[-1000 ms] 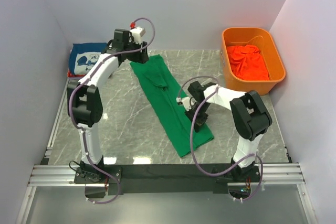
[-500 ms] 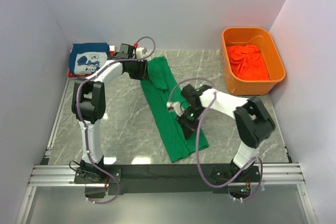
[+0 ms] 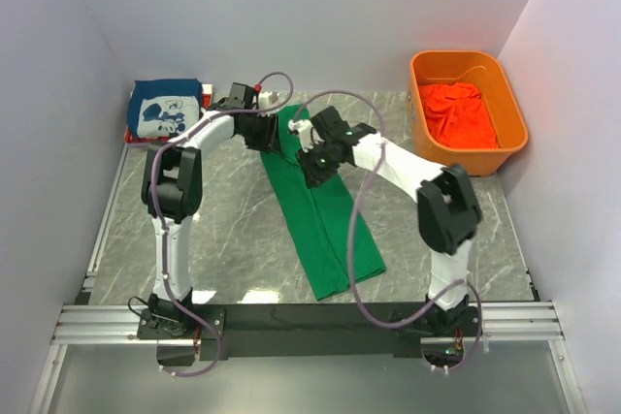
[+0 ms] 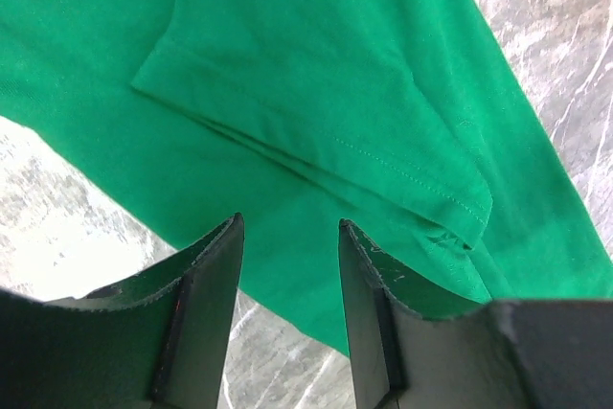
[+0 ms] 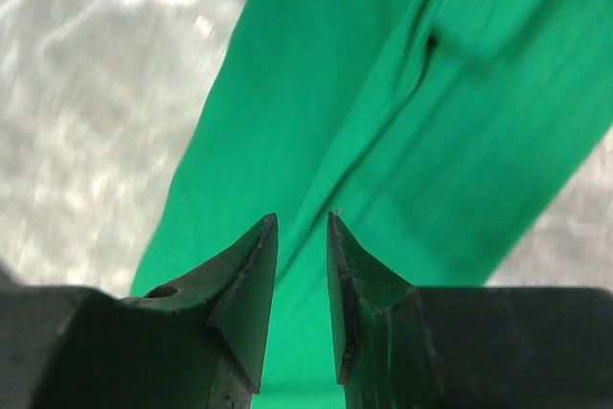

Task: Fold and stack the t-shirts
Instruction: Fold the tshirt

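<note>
Left wrist: tee (image 4: 316, 64) apparently below gripper (image 4: 289, 227).

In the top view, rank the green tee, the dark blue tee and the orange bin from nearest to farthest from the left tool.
1. Green tee, lying directly under the left tool.
2. Dark blue tee, in the back left corner.
3. Orange bin, at the far right.

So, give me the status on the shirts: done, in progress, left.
Done: the dark blue tee lies folded at the far left corner. In hand: the green tee lies as a long strip; the left gripper and right gripper hover open over its far end, gripping nothing. Left: folding it shorter, stacking it, and the orange-red cloth in the orange bin.
</note>
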`<move>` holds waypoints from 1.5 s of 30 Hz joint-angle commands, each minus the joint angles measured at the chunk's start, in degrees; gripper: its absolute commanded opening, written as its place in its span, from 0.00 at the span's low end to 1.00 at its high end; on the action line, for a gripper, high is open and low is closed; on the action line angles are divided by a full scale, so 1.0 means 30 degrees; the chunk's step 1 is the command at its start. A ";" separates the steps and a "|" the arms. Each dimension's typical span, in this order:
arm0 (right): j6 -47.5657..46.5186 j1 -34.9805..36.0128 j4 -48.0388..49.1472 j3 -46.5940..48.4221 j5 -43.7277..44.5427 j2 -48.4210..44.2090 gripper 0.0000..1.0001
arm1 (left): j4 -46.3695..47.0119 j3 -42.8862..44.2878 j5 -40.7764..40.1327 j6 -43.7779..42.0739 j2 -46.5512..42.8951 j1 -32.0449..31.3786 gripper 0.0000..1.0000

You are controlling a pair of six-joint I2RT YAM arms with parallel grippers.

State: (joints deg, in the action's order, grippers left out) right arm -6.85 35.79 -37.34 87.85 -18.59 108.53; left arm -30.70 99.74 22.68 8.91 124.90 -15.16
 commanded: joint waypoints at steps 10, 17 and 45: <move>0.1903 0.0403 -0.0765 0.5725 0.0894 0.5277 0.37 | 0.0067 0.0941 0.0088 0.0049 0.0582 -0.0133 0.50; 0.1786 0.0462 -0.1556 0.5901 0.1771 0.6040 0.36 | -0.0079 0.1467 0.0000 -0.0069 0.1256 -0.0133 0.50; 0.0498 0.0697 -0.2314 0.5136 -0.4076 0.4128 0.17 | -0.0109 0.1674 -0.0616 -0.0743 0.2458 -0.0016 0.48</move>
State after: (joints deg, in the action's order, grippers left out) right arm -4.56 37.10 -42.48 102.35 -20.36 121.45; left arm -31.05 103.90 21.61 7.99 130.82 -15.25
